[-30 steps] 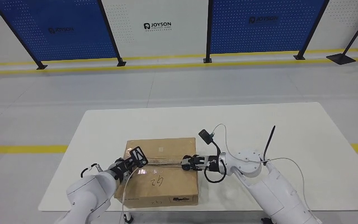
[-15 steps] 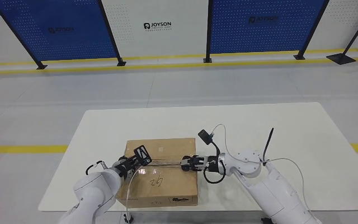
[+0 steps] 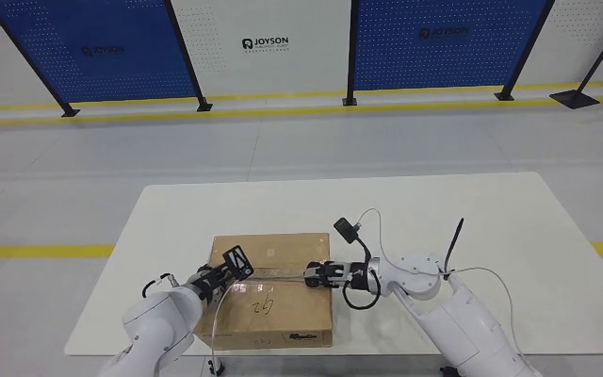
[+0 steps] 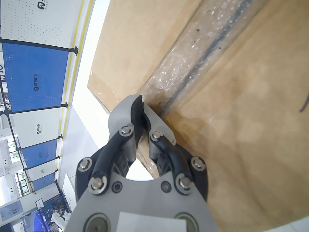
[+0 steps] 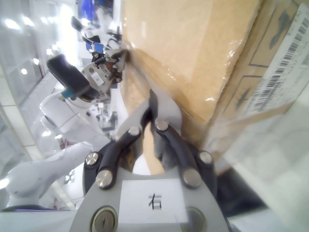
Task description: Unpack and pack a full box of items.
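You are likely sealing the closed box [image 3: 273, 306] at the desk's [image 3: 471, 217] 6 o'clock. Left hand [image 4: 142, 112] pinches the seam tape [image 4: 193, 56] at the box's 9 o'clock edge; right hand [image 3: 312, 275], closed, sits at 3 o'clock. Next, probably: lay the tape along the seam.

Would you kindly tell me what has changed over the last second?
The left gripper, shut on the tape, edged slightly toward the middle of the cardboard box along its seam. The right gripper, shut at the seam's other end, and the box stayed put.
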`<state>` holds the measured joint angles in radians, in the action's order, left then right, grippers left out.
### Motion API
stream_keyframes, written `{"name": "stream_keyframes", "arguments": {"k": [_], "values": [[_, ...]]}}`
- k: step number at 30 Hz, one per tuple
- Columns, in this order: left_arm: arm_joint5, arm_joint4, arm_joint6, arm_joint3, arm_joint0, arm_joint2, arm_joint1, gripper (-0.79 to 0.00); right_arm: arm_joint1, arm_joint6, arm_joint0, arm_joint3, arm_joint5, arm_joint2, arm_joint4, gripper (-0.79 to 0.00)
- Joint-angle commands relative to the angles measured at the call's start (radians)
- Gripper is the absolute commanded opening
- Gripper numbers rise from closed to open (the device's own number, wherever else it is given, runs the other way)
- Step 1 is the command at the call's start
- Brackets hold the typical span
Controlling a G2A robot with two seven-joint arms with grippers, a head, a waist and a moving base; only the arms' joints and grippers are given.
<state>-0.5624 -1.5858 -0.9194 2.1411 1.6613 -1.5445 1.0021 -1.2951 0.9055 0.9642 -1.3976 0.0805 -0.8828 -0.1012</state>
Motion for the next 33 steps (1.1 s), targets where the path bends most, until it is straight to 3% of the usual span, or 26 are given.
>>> {"name": "stream_keyframes", "arguments": {"k": [1, 6, 11, 16, 19, 22, 26, 33], "values": [[0.003, 0.005, 0.0, 0.011, 0.0, -0.008, 0.0, -0.785, 0.002, -0.025, 0.011, -0.018, -0.002, -0.021, -0.029, -0.785], [-0.001, -0.018, 0.002, 0.042, 0.002, -0.021, -0.002, -0.785, 0.013, -0.056, 0.045, -0.082, -0.003, -0.068, -0.03, -0.785], [0.034, 0.005, 0.018, 0.08, 0.012, -0.059, 0.0, -0.785, 0.025, -0.169, 0.106, -0.15, -0.042, -0.153, -0.058, -0.785], [0.172, 0.059, 0.129, 0.108, 0.063, -0.137, 0.007, -0.785, 0.033, -0.422, 0.228, -0.239, -0.096, -0.272, -0.124, -0.785], [0.272, 0.142, 0.216, 0.094, 0.11, -0.198, 0.016, -0.785, 0.031, -0.677, 0.334, -0.306, -0.144, -0.358, -0.184, -0.785], [0.346, 0.216, 0.287, 0.064, 0.156, -0.255, 0.024, -0.785, 0.034, -0.752, 0.416, -0.363, -0.134, -0.392, -0.177, -0.785], [0.365, 0.271, 0.315, 0.031, 0.195, -0.304, 0.029, -0.785, 0.036, -0.812, 0.49, -0.408, -0.129, -0.429, -0.18, -0.785], [0.38, 0.276, 0.319, 0.049, 0.223, -0.332, 0.035, -0.785, 0.035, -0.88, 0.555, -0.446, -0.111, -0.462, -0.163, -0.785]]}}
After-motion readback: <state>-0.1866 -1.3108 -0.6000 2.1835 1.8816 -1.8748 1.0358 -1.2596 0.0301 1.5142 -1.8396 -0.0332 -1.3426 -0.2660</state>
